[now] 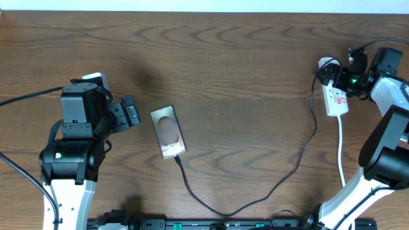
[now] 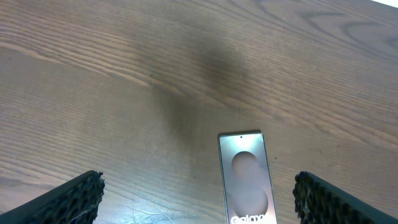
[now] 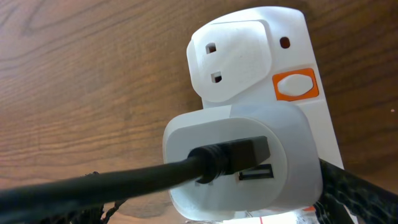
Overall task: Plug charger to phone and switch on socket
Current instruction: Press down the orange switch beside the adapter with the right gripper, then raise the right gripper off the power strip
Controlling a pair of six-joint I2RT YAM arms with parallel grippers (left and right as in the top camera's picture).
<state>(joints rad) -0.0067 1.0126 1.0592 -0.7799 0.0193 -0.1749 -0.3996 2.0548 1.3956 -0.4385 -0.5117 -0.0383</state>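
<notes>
Flat on the wood table [image 1: 243, 57], face up, mid-left: the phone [image 1: 168, 132], short edge toward the near side. By the look of it, charger [image 1: 315, 128] already seated in that lower edge; too small in the overhead view to confirm the tip fully home. Long slack loop across the table to the socket [image 1: 335, 97] at far right, so no pull on either end.

Just left of the phone: left gripper [image 1: 133, 113], jaws spread wide, nothing between them. In the wrist view, pads [image 2: 71, 199] at both lower corners with the phone centred ahead. Reads as a standby pose, not a grasp.

Over the far end of the socket: right gripper [image 1: 345, 78]. Jaws spread, pads [image 3: 357, 193] either side of the white adapter [image 3: 242, 158], no clamp visible. Presumably parked there to reach the orange switch [image 3: 295, 85] just beyond the adapter. Switch on or off: cannot tell.

Materials:
- **Phone:** glossy silver-grey face with white lettering and a round mark.
- **Socket and adapter:** smooth white moulded plastic with rounded corners.
- **Charger:** thin, black and rubbery, with a flat rectangular plug head in the adapter.
- **Pads:** knobbly black rubber.
- **Table:** matte brown grain.

White lead [image 1: 340, 150] off the socket toward the near edge.

Remaining, as a judgement: press the switch.
</notes>
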